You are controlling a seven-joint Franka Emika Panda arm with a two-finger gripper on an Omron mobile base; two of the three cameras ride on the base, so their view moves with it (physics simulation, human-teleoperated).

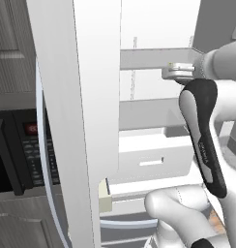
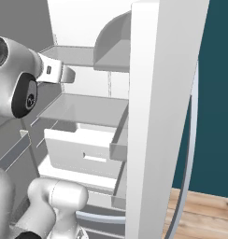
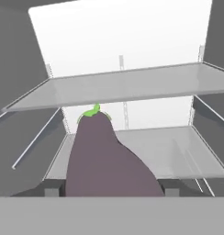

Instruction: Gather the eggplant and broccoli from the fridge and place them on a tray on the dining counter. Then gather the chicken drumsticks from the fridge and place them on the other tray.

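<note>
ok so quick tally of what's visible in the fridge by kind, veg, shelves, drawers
eggplant: 1, purple with a green cap, between the end effector tips
glass shelves: 2 in the hand view
drawer: 1, white, below the shelves
total: 4

The eggplant (image 3: 107, 158) between my fingertips looks smooth and matt purple, with a glossy green cap. The fridge shelves (image 3: 127, 85) look like translucent grey glass or plastic. The floor (image 2: 200, 212) is wood planking. My arm (image 1: 207, 140) shell is glossy white plastic.
</note>
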